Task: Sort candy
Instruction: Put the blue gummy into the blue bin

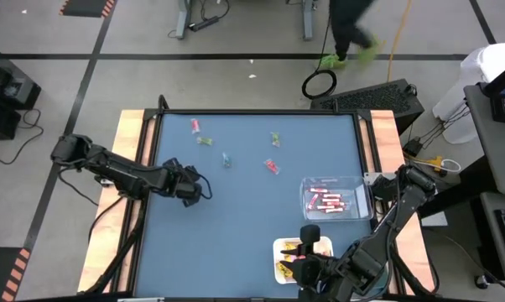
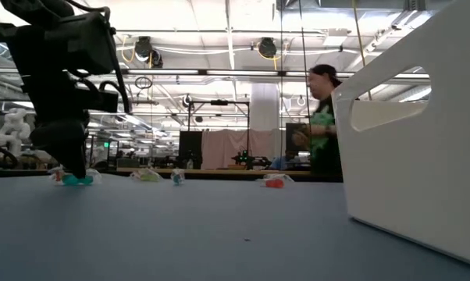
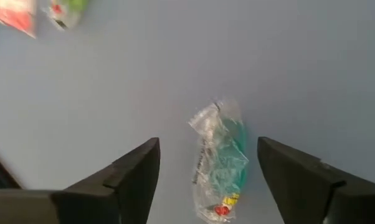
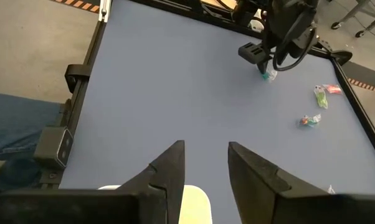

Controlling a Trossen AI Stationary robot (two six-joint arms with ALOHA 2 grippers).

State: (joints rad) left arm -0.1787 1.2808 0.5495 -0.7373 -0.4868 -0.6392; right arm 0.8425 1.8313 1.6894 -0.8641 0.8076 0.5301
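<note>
Candy lies scattered on the blue table: a pink piece (image 1: 195, 126), green ones (image 1: 205, 141) (image 1: 274, 138), a teal one (image 1: 226, 159) and a red one (image 1: 272, 166). My left gripper (image 1: 191, 190) stands open at the table's left, pointing steeply down. A teal candy in a clear wrapper (image 3: 222, 165) lies flat on the table between its fingers (image 3: 134, 177), touching neither. In the low view, the gripper (image 2: 69, 168) is just above that candy (image 2: 80, 179). My right gripper (image 4: 206, 163) hangs open over the white tray (image 1: 279, 249) at the near edge, holding nothing.
A clear tray (image 1: 307, 183) with red candy sticks stands at the right of the table. The white tray holds yellow packets (image 1: 288, 268). Wooden rails edge the table on both sides. A person (image 2: 322, 117) walks past beyond the far edge. The table's middle is bare.
</note>
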